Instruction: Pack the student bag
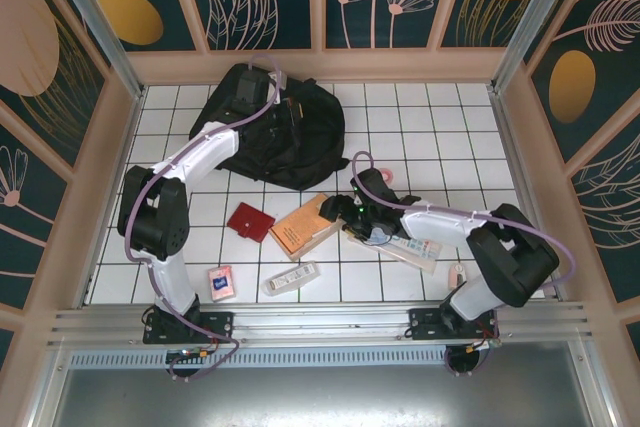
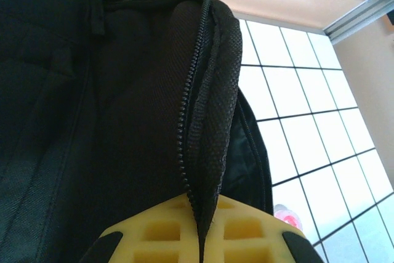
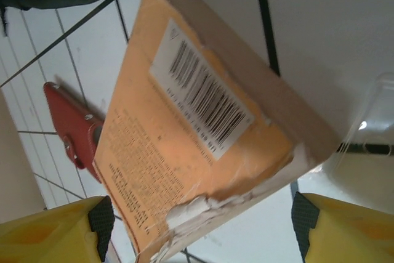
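The student bag [image 1: 285, 137] is a large black backpack lying at the back middle of the tiled table. My left gripper [image 1: 251, 88] is near its middle, shut on the bag's zippered opening edge [image 2: 209, 90]; the mesh fabric is pinched between the yellow fingers [image 2: 157, 232]. My right gripper [image 1: 345, 212] is open at the right end of an orange book [image 1: 305, 225]. In the right wrist view the book [image 3: 184, 133], with a barcode label and a torn corner, lies between the wide-apart fingertips [image 3: 101, 220], touching neither pad.
A red wallet [image 1: 250, 220] lies left of the book, also the wallet [image 3: 71, 127] in the right wrist view. A pink card pack [image 1: 221, 282] and a white bar [image 1: 292, 277] lie near the front edge. A flat case [image 1: 412, 248] sits under the right arm. A pink round thing [image 1: 386, 175] lies right of the bag.
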Motion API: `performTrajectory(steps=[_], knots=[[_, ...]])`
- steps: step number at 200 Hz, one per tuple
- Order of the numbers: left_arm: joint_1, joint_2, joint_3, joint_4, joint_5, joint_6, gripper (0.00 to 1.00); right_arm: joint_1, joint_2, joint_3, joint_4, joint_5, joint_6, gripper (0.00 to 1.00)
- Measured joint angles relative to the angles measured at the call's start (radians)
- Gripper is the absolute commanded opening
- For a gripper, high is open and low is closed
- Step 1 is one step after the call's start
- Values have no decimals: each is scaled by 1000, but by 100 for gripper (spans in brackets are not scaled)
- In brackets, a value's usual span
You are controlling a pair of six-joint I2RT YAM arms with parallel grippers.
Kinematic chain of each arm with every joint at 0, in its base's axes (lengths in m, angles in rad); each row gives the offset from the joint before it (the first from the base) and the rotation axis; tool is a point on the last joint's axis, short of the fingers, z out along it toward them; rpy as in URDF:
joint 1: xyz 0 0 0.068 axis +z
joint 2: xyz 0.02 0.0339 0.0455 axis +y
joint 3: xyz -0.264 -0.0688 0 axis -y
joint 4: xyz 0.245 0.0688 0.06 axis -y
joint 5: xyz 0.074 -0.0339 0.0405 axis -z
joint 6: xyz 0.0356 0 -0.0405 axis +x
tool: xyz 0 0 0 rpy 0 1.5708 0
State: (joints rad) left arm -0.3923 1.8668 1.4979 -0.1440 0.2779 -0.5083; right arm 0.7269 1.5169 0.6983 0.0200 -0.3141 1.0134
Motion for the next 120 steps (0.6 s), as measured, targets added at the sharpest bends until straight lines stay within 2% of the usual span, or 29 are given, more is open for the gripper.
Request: performTrajectory(steps=[60,120], knots=[[0,-1,-4,11,24,-11,0,-13,58,16,21,-6,0,77],[0,-2,-57,50,83,-51,0,-17,143,22,195,-69,72,73]])
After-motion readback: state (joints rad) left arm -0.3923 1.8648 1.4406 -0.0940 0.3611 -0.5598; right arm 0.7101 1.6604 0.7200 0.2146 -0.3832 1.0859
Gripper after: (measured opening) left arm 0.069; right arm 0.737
